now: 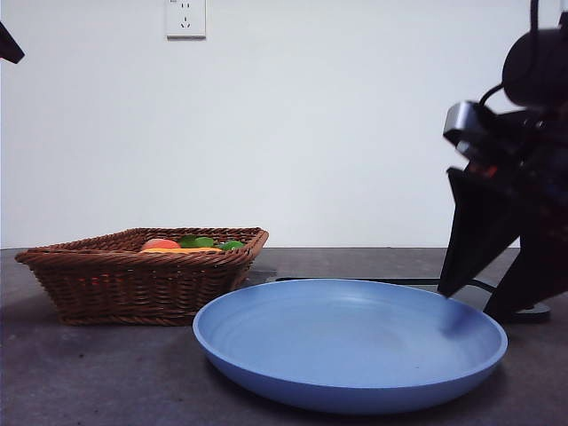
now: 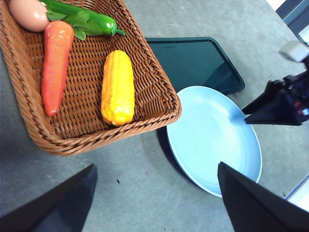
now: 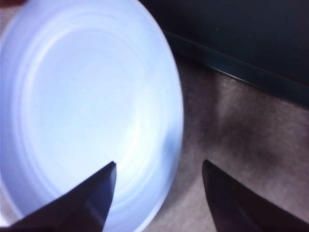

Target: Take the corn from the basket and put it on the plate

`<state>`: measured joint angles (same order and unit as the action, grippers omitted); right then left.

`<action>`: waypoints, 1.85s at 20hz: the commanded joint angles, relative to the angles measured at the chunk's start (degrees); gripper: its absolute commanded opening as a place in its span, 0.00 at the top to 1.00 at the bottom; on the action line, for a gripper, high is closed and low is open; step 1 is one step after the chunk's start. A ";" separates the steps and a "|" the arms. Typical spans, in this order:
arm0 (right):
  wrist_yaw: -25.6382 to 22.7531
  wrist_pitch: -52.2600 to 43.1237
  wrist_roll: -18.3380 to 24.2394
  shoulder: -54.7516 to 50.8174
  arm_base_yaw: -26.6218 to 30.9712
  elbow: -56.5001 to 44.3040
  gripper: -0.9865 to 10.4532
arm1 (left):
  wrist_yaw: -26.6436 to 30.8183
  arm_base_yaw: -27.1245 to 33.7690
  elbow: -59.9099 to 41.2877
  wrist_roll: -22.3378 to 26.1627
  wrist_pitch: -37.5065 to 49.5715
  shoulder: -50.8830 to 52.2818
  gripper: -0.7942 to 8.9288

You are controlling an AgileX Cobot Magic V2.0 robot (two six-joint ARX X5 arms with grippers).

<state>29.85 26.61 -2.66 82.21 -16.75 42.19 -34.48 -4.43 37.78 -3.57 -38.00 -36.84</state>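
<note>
One corn (image 2: 117,88), one basket (image 2: 155,109)

Low front camera level across table, wrist cameras looking down, all sharing the plate (image 1: 351,346)

Premises resemble a robot test lab: bare grey tabletop (image 1: 106,373), blank white wall with one socket (image 1: 185,18) (no furnishings).

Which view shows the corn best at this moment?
The left wrist view: the whole corn lies in plain sight in the basket. The front view shows only an orange sliver above the rim; the right wrist view shows none of it.
</note>
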 commanded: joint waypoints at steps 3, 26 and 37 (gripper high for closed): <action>0.07 -2.19 -1.01 3.74 -1.14 1.01 0.76 | -0.22 -0.15 1.20 0.31 0.35 -0.33 0.50; -2.99 9.01 -4.68 -11.45 0.20 4.52 0.91 | 10.73 -10.10 10.82 4.70 4.81 -17.46 0.50; -5.22 17.38 -4.46 -28.57 9.81 4.52 0.91 | 19.76 -18.21 28.24 10.69 4.74 -47.63 0.50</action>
<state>24.21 44.42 -7.31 53.39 -6.90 45.76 -14.87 -22.35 64.97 5.82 -33.54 -83.44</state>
